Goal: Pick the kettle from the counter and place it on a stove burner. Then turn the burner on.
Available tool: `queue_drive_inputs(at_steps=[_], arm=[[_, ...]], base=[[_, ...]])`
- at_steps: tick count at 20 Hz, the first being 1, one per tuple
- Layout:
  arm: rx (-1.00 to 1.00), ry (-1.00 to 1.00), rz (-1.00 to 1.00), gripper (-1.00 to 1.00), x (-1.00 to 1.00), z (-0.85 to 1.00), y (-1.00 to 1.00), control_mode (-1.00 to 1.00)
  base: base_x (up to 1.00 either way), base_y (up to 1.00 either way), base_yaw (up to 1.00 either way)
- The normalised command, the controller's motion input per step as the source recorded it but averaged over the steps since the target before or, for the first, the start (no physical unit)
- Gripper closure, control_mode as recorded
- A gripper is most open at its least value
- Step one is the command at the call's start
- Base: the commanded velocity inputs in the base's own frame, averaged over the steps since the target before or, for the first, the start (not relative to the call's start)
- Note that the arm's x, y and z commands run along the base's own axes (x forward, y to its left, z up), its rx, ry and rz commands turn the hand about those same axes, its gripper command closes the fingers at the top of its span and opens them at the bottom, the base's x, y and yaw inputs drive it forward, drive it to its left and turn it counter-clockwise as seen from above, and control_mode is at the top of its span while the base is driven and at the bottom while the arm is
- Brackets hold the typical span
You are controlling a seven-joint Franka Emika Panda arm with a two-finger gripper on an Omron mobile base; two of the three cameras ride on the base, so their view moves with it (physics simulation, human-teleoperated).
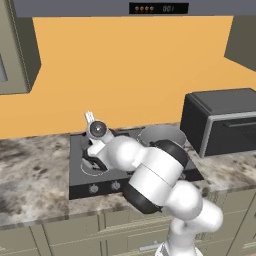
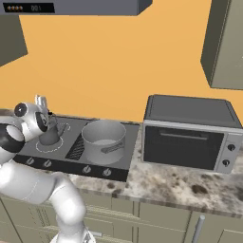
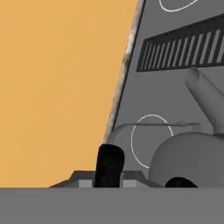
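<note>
The grey kettle (image 2: 49, 135) stands on the large white-ringed burner (image 2: 59, 145) at the front left of the dark stove (image 2: 71, 137). In the left base view the kettle (image 1: 91, 163) is mostly hidden behind my arm. My gripper (image 2: 42, 101) hangs just above and behind the kettle, its fingers at the kettle's handle. In the hand view the fingertips (image 3: 109, 166) stand apart with the kettle's black handle grip between them. There the kettle's body (image 3: 192, 153), spout and thin handle lie close at the lower right.
A large steel pot (image 2: 103, 135) sits on the right side of the stove. A black toaster oven (image 2: 187, 135) stands on the stone counter (image 2: 190, 182) further right. Small round knobs (image 2: 47, 163) line the stove's front edge. A range hood hangs overhead.
</note>
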Motion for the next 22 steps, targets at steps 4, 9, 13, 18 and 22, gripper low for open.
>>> queue_drive_inputs(at_steps=[4, 9, 13, 18, 22], arm=[[0.0, 0.01, 0.0, 1.0, 0.08, -0.45, 0.14, -1.0], [-0.05, 0.02, 0.01, 1.0, -0.11, -0.44, 0.11, -1.0], [0.0, 0.0, 0.0, 1.0, -0.1, -0.03, 0.0, -1.0], [0.0, -0.04, 0.0, 1.0, -0.41, -0.05, -0.02, -1.0], [0.0, 0.0, 0.0, 1.0, -0.04, 0.0, 0.0, -1.0]], base=[[0.0, 0.0, 0.0], [0.0, 0.0, 0.0], [0.0, 0.0, 0.0], [0.0, 0.0, 0.0], [0.0, 0.0, 0.0]])
